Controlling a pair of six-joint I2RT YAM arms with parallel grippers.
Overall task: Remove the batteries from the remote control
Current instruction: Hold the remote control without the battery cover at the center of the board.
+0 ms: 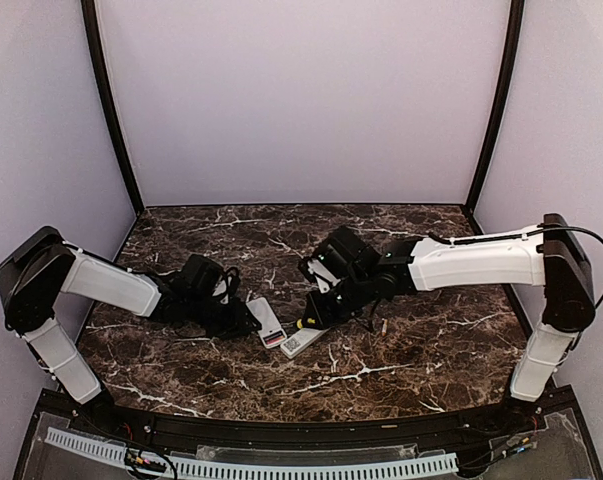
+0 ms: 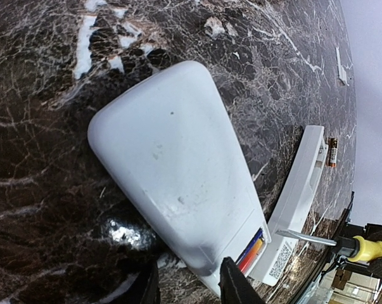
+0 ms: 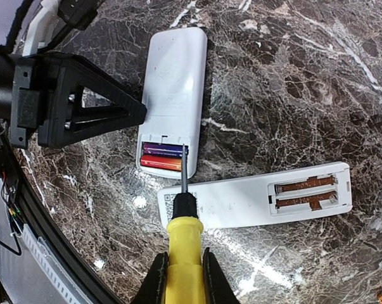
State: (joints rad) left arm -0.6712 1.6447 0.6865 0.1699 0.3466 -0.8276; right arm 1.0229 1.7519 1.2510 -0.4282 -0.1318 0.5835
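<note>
From above, you cannot make out either hand's fingers: the left hand (image 1: 243, 318) meets the white remote control (image 1: 268, 322), and the right hand (image 1: 316, 312) hangs over a second remote (image 1: 301, 342). Both lie on a dark marbled bench (image 1: 421, 360) between pale lilac walls (image 1: 301, 100). In your left wrist view the fingers (image 2: 236, 285) are cut off at the bottom edge, standing apart about the remote control's near end; you cannot tell whether they clamp it. The batteries (image 2: 254, 246) peek from its open bay, and a loose battery (image 2: 331, 152) lies beyond the second remote. In your right wrist view the right hand pinches the yellow-handled screwdriver (image 3: 183, 234), whose tip is held near the ends of the two batteries, one red, one purple.
</note>
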